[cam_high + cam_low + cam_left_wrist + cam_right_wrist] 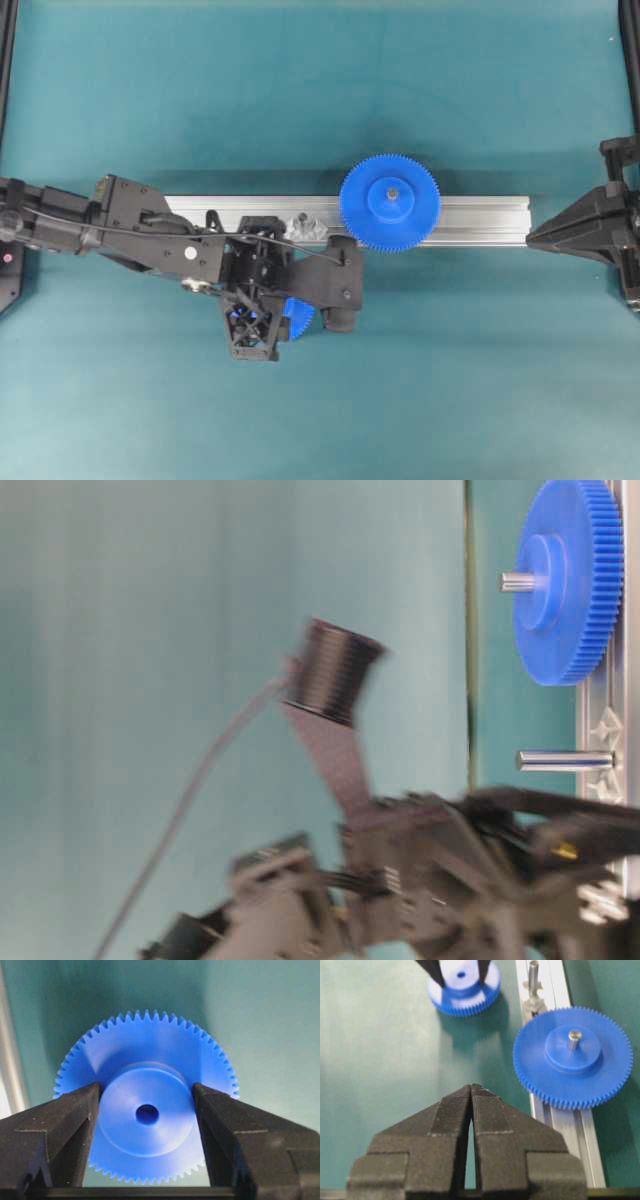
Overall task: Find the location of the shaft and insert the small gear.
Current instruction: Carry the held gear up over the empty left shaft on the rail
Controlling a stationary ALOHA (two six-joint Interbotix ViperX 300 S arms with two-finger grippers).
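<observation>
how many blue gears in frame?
2. The small gear sits between the left claw fingers, held by its hub, off the rail. The larger gear sits on its pin on the rail. None seem hidden.

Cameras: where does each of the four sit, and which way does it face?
Overhead: straight down on the rail; both arms show.
Table-level: low and rolled sideways, facing the shaft and large gear; blurred left arm.
Left wrist: along the left end effector, fingers on the small gear hub.
Right wrist: over the shut right end effector, towards the rail.
Shared: right wrist also sees the small gear and shaft.
</observation>
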